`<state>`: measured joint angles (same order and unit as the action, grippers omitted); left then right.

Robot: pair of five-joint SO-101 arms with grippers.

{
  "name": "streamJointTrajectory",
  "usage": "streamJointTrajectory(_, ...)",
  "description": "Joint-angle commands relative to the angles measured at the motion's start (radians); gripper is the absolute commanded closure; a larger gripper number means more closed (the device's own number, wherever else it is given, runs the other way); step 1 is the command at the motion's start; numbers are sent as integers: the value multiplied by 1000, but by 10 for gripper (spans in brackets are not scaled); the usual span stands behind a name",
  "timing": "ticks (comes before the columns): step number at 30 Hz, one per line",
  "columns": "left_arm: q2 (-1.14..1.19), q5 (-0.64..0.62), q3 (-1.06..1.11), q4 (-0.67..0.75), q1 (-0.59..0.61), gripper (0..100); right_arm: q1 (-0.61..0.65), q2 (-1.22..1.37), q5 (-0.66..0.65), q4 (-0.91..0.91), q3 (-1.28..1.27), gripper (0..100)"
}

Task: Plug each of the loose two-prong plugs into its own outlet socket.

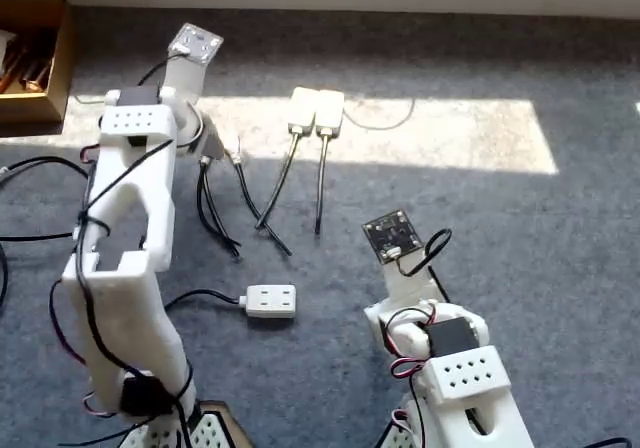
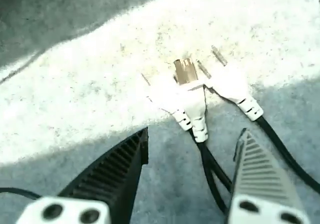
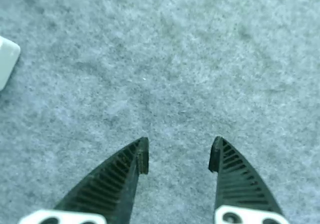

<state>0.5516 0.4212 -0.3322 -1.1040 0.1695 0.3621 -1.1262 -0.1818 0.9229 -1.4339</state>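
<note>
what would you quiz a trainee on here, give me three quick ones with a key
1. True or false: the left gripper is shut on a plug.
2. Where does the white outlet block lie? a) on the carpet between the left arm and the right arm; b) in a wooden box; c) on top of an arm.
3. Fill in: ____ white plugs lie in front of the left gripper.
Key: 1 false, it is open and holds nothing; 2 a; 3 three.
</note>
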Motion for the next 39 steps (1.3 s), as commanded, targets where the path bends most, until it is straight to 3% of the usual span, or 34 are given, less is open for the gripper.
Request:
streamJointTrajectory(1,147,-9,-242,-78,-28,771,8,4,5,5,5,793)
streamJointTrajectory(12,533,-9,-776,-287,-28,936,8,4,5,5,5,793)
streamJointTrajectory(23,573,-8,-1122,-667,-145,995,-31,4,5,22,13,793)
streamJointTrajectory(27,495,-6,-1067,-672,-219,995,-225,4,-52,74,91,793)
streamJointTrajectory(31,357,-6,-843,-674,-367,995,-424,4,-84,148,162,793)
streamJointTrajectory(35,185,-5,-622,-671,-568,995,-486,4,-189,228,170,793)
streamJointTrajectory(39,56,-5,-519,-671,-740,995,-506,4,-192,228,166,793)
